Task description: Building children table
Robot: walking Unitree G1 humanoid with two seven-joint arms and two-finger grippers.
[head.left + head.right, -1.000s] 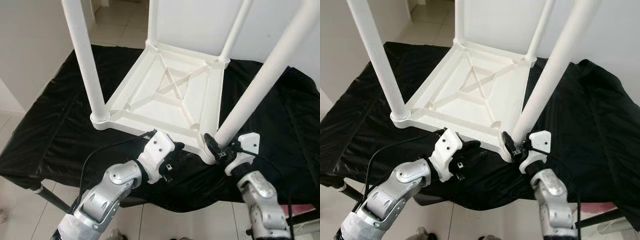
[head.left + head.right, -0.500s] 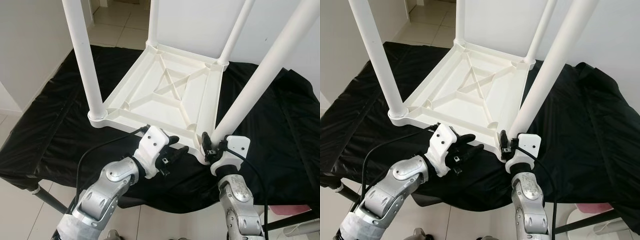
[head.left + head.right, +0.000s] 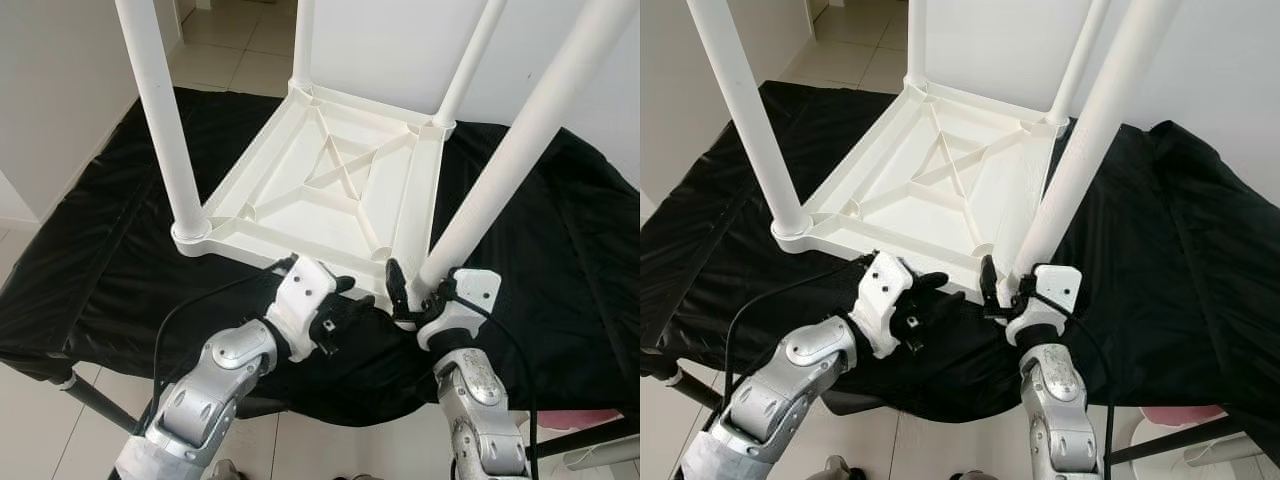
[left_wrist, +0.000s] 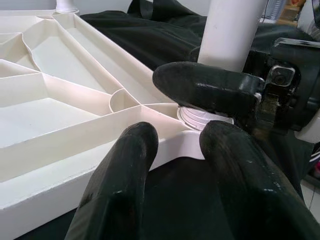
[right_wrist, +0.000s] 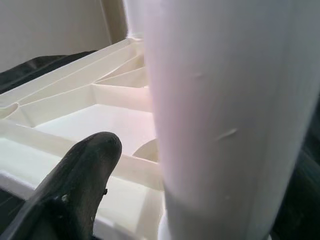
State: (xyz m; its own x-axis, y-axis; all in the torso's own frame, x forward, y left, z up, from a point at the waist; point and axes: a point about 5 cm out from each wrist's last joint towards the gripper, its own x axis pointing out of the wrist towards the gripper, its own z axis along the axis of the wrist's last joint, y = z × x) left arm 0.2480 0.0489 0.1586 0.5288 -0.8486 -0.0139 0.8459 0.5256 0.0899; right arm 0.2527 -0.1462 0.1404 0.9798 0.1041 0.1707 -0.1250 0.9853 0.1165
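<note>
Tabletop [image 3: 330,190] lies upside down on the black cloth [image 3: 110,250], all four legs standing in their corners. Your right gripper [image 3: 405,295] is open around the near-right leg [image 3: 500,170] at its base, so that one likely wants final tightening. Your left gripper [image 3: 345,305] sits released, fingers spread, at the near rim just beside it. Flipping upright remains.

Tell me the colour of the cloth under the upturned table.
Plain black cloth, clearest in the left eye view, lying beneath the white table.
</note>
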